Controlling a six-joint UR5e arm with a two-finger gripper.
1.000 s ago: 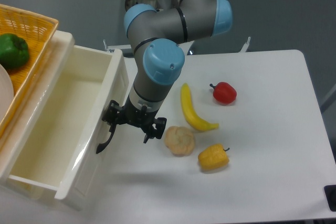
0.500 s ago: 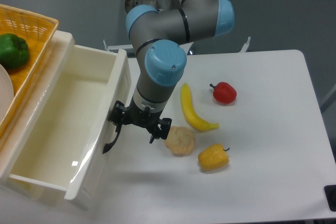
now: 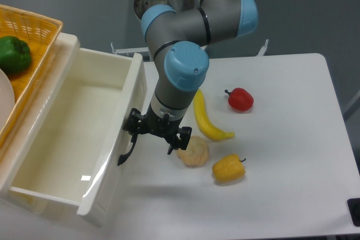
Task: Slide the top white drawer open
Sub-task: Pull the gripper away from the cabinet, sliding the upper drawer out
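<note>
White tabletop (image 3: 281, 111) sitting before a grey wall, top white drawer (image 3: 73, 133) standing open, tool (image 3: 157, 139) hanging with fingers apart beside its black handle (image 3: 126, 151), fruit lying nearby.

The top drawer (image 3: 73, 139) is standing pulled far out over the worktop (image 3: 281, 155). The tool (image 3: 156, 137) is hanging just beside the drawer's black handle (image 3: 128, 149), one finger by it. A banana (image 3: 206, 117), bun (image 3: 193, 150), yellow pepper (image 3: 228, 169) and red pepper (image 3: 241, 99) are lying nearby.
</note>
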